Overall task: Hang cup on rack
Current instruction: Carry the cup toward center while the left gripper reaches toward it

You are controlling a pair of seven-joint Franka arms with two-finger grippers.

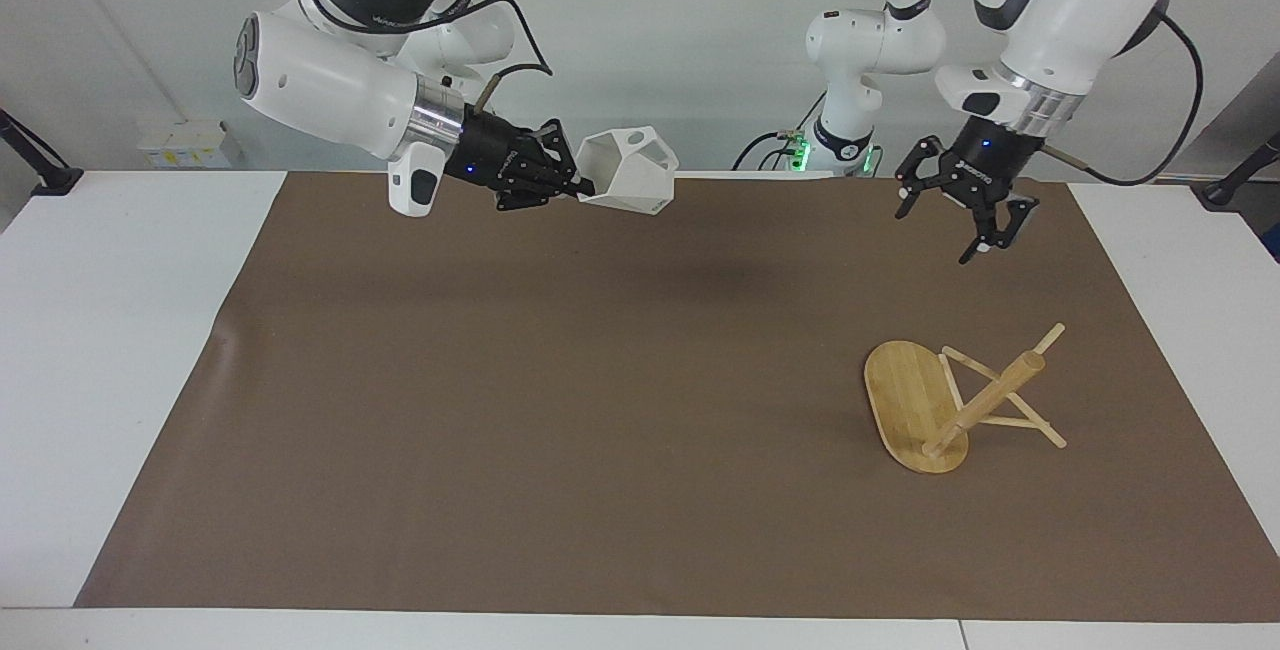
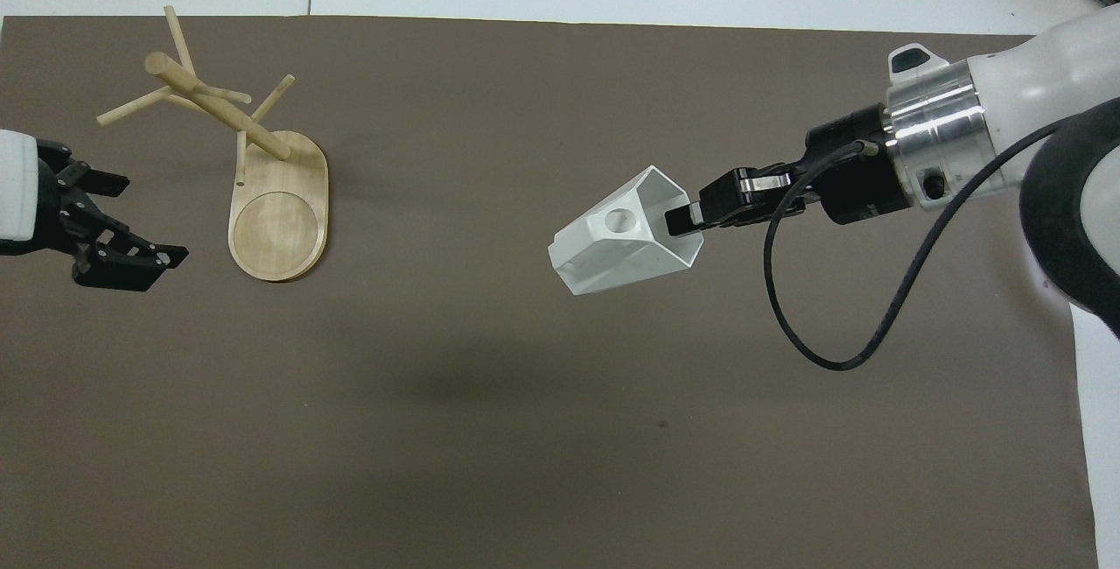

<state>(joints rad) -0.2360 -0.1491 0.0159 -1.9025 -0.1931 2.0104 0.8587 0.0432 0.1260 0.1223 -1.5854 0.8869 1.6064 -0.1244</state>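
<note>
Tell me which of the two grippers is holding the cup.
The right gripper, shut on the white cup's rim above the brown mat; the left gripper hangs open and empty.

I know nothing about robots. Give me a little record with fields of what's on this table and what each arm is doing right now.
Cup: small white faceted cup, held by its rim in the air over the brown mat
Rack: light bamboo mug tree, standing upright on its flat base, toward the left arm's end
Right gripper: jaws shut on the cup
Left gripper: jaws open, empty, in the air over the mat
</note>
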